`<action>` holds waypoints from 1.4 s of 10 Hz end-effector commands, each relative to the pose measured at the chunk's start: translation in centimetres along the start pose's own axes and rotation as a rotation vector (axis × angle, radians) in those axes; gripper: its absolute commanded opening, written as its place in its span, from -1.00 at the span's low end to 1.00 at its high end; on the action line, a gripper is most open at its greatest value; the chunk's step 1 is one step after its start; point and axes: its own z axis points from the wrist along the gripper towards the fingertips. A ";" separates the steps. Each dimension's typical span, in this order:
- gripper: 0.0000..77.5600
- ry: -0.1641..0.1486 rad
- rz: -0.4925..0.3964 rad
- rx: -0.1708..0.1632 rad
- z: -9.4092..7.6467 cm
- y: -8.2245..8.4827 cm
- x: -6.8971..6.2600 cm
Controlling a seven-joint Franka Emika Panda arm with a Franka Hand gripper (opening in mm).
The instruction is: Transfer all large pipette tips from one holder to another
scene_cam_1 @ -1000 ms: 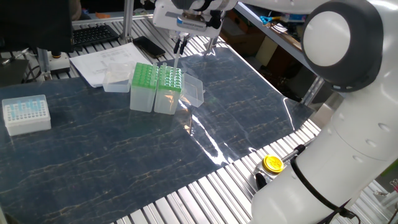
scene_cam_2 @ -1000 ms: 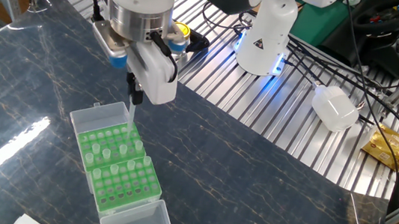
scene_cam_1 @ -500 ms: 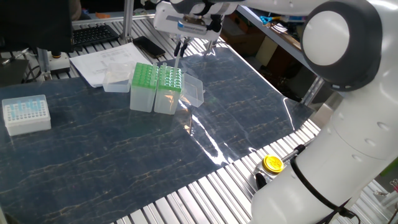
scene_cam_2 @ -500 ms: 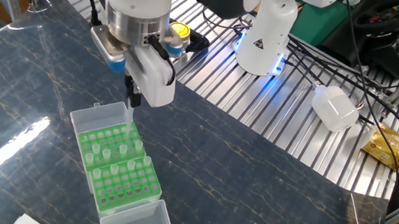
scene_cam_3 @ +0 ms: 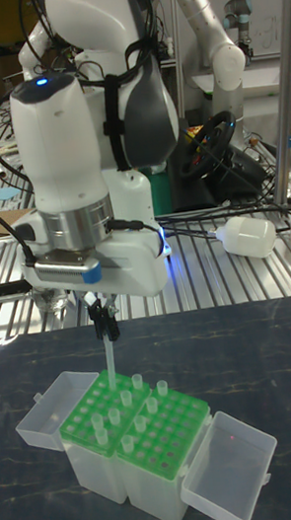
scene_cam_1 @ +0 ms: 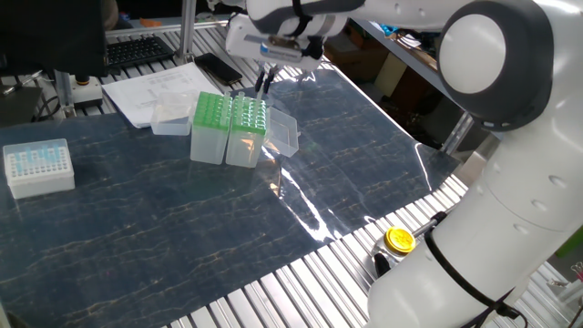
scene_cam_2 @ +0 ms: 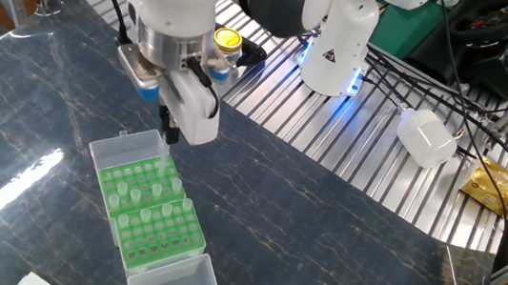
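fingers (scene_cam_3: 103, 325) hang right over the green racks (scene_cam_3: 136, 422), pinched shut on one tip (scene_cam_3: 108, 362) that dangles straight down, its point already in a hole near the far edge of the left rack. in the other fixed view the fingers (scene_cam_2: 172, 137) sit at the rack's (scene_cam_2: 143, 209) far end, beside the open lid (scene_cam_2: 117, 149). the rest of the tips (scene_cam_3: 122, 415) stand scattered in both racks, pale stubs poking out of the green; from one fixed view the racks (scene_cam_1: 228, 117) sit side by side mid-table (scene_cam_1: 182, 228), with the white box (scene_cam_1: 38, 167) well apart at the left.

the risk now, as i judge it: that tip is long and thin and held only at its top, so a slight tilt would make it bind against the hole. push down then and it could bend, slip in the grip, or flick out. a neighbouring tip close by could be knocked too. letting go early would leave it leaning.
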 end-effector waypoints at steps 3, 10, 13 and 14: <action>1.00 0.001 0.027 -0.017 0.8 0.2 0.3; 1.00 0.001 0.027 -0.017 0.8 0.2 0.3; 1.00 0.001 0.027 -0.017 0.8 0.2 0.3; 1.00 0.037 0.301 0.002 0.8 1.1 0.6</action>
